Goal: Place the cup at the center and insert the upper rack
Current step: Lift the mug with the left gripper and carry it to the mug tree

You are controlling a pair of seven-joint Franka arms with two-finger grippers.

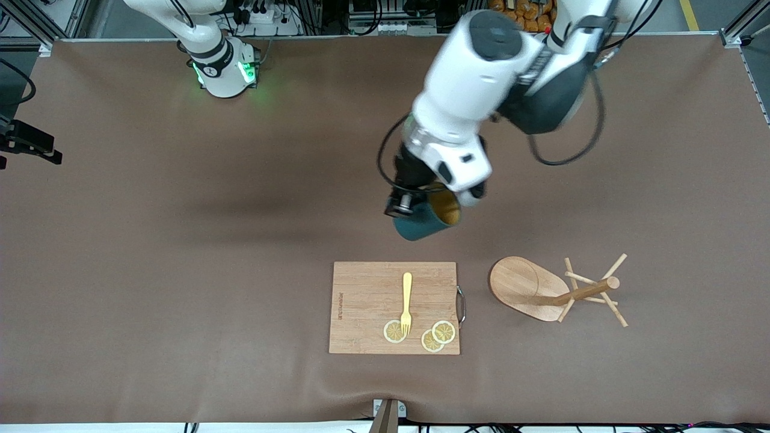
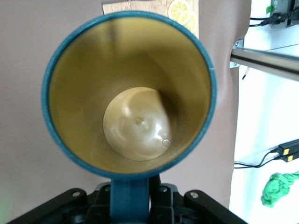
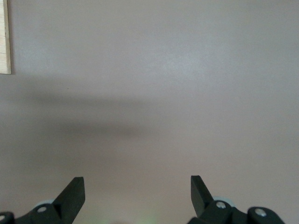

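- Nearest to the front camera you see the flat bamboo cutting board [image 1: 394, 307] with a yellow fork [image 1: 406, 302] and three lemon slices [image 1: 432, 335].
- Beside it, toward the left arm's end, the upper rack [image 1: 553, 290] of pale wood stands upright, its thin pegs sticking out.
- Over the bare brown table [image 1: 180, 270], the left gripper [image 1: 421, 201] pinches the cup [image 1: 428, 221] by its handle; the cup is tilted, glossy teal outside and mustard inside.
- The right gripper [image 3: 138, 189] waits, its jaws spread over the smooth cloth.

Teal cup [image 1: 424, 221] tilted midair, wooden upper rack [image 1: 556, 290] upright
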